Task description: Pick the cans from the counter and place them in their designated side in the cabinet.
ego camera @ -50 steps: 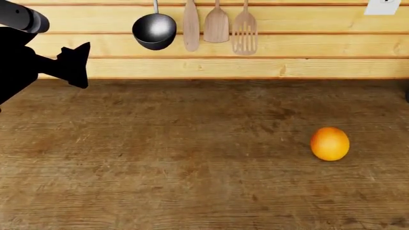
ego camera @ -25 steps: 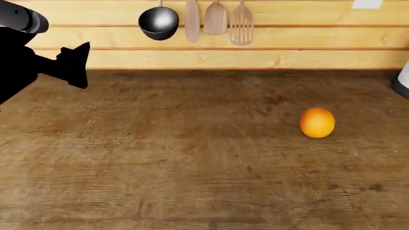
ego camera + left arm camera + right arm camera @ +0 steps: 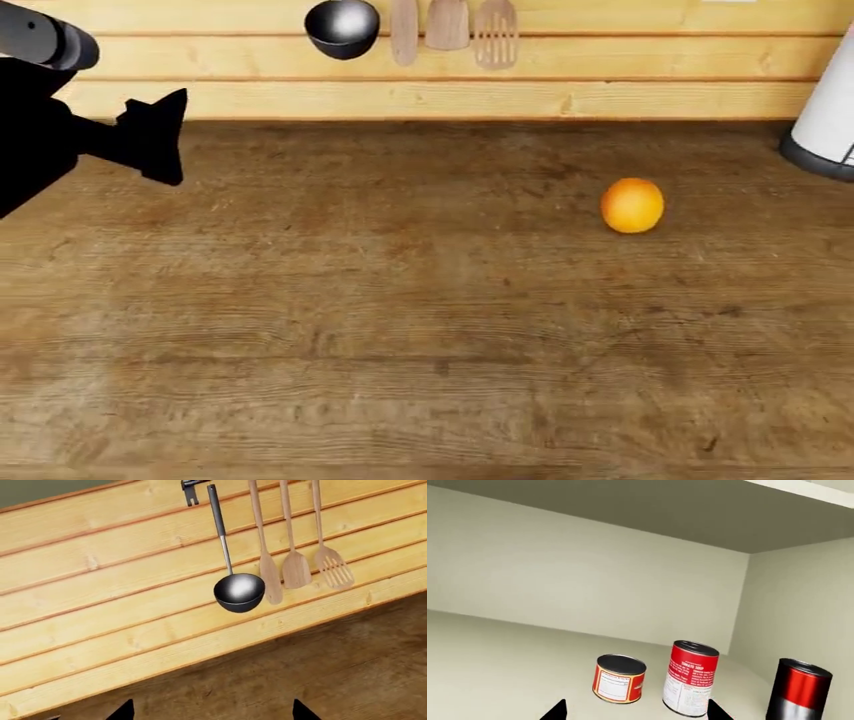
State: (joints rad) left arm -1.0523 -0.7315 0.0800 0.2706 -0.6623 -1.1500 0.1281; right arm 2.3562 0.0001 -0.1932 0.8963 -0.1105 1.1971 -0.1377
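Observation:
Both cans show only in the right wrist view, upright on the pale cabinet shelf (image 3: 507, 660). The short squat can (image 3: 619, 678) stands beside the tall slim can (image 3: 690, 677). My right gripper (image 3: 637, 715) is open and empty, its tips just short of the two cans. My left gripper (image 3: 171, 136) is open and empty, held above the far left of the brown counter (image 3: 400, 330); in its own wrist view the left gripper (image 3: 213, 715) faces the plank wall. No can shows on the counter.
An orange fruit (image 3: 633, 205) lies on the counter at the right. A white appliance (image 3: 827, 110) stands at the far right edge. A ladle (image 3: 342, 25) and wooden utensils (image 3: 447, 25) hang on the plank wall. A dark red can (image 3: 800, 690) stands by the cabinet's side wall.
The head view has shifted: the wall, utensils and orange slid up the picture, and the white appliance came into view at the right. The left arm keeps its place in the view.

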